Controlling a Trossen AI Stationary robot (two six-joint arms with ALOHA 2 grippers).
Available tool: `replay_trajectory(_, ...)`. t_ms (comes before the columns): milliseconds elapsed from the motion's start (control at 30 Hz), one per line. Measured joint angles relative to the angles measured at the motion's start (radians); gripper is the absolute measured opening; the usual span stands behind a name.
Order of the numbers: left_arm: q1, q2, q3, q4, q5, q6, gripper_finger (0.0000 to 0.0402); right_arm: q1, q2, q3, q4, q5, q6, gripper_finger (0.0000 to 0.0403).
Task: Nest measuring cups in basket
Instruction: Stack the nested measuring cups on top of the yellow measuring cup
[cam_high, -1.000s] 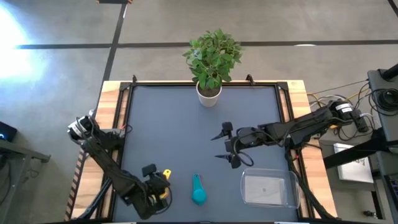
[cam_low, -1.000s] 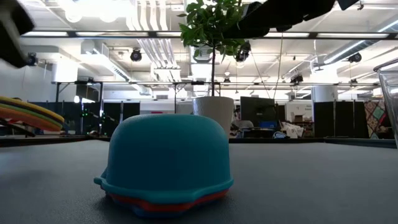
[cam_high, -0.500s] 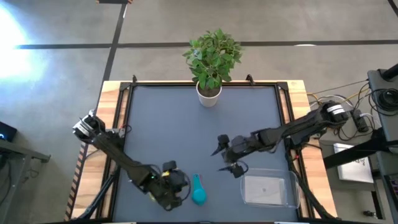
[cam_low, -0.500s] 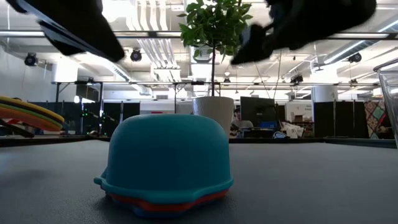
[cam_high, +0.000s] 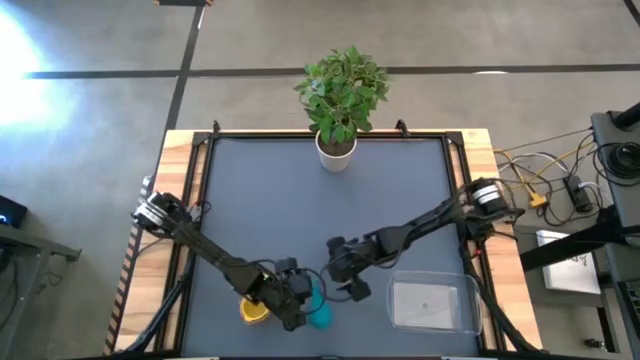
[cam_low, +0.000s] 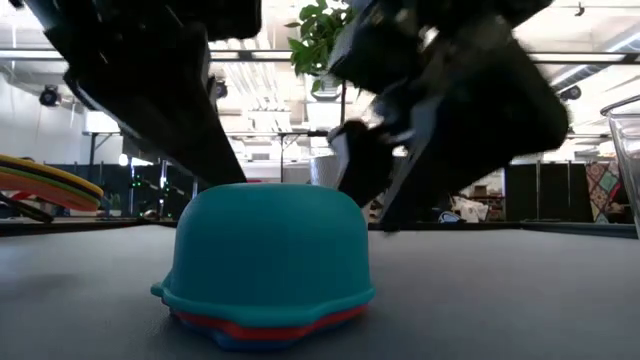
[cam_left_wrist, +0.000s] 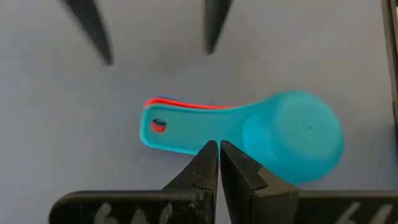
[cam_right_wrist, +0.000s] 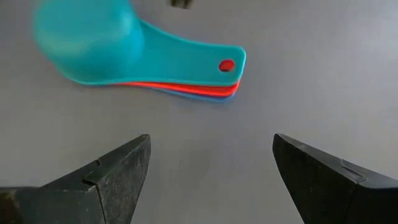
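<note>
Grey table (cam_high: 280, 200), teal-topped measuring cups (cam_high: 319, 309) — both arms close, basket (cam_high: 432, 304) beside

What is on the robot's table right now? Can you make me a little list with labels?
cups: stack of measuring cups, upside down on the table, teal on top, red and blue edges underneath
basket: clear basket, beside the stack, no cups in it
left gripper: shut, right by the teal handle
right gripper: open, near the stack
plant: potted plant at the far edge
yellow thing: under the left arm, unclear
</note>
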Motion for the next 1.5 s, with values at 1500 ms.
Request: replay_trajectory(1500, 0.008, 0.106, 0.001, 0.044, 0.013, -0.033, 0.0, 0.006, 0.139, 0.271, -0.14, 0.157, 0.035, 0.0327)
